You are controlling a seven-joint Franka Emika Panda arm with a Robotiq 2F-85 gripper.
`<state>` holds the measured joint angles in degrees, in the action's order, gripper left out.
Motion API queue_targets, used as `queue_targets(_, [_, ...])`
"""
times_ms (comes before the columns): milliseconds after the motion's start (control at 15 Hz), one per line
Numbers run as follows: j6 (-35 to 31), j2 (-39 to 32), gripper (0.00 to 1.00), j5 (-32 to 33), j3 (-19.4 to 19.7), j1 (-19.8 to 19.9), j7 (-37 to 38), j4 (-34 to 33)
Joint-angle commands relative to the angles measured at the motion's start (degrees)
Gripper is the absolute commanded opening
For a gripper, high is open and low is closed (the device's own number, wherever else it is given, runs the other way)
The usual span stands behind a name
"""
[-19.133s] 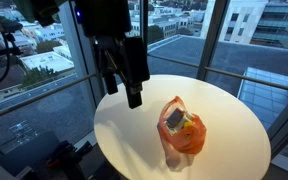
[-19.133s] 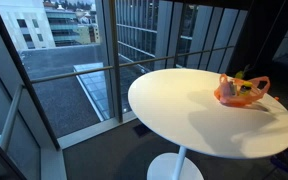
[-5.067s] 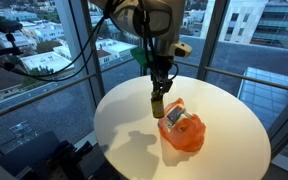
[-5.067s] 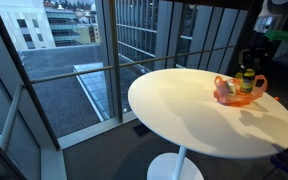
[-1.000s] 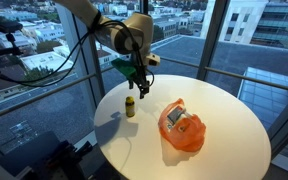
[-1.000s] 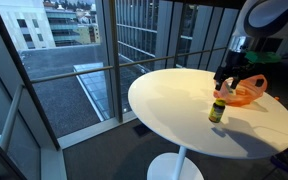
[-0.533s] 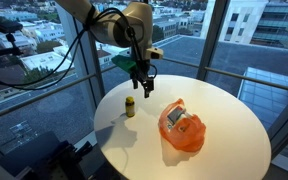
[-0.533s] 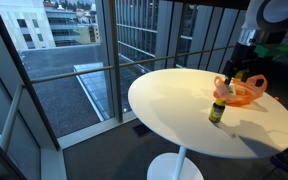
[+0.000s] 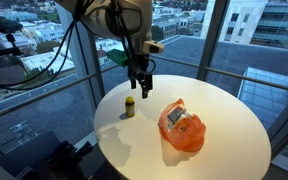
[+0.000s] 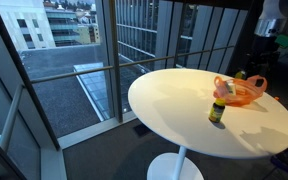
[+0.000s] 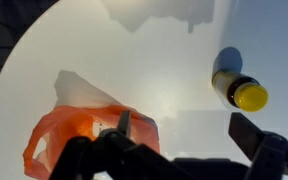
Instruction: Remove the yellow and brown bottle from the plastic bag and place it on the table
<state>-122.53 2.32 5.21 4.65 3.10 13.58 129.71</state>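
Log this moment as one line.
bottle: upright on table, outside bag | gripper: open, empty, raised above table | task: placement looks done

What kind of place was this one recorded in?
Probably an upper-floor office or lounge rather than a kitchen: floor-to-ceiling windows look down over city buildings, and a round white pedestal table stands beside the glass.
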Motion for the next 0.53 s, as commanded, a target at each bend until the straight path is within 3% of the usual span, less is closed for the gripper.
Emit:
queue_targets(0, [3.7, 4.3, 1.0, 1.2, -0.2, 0.9, 0.6, 1.5])
queue_targets(467, [4.8, 3.5, 1.0, 0.0, -0.4, 1.2, -0.1, 0.6])
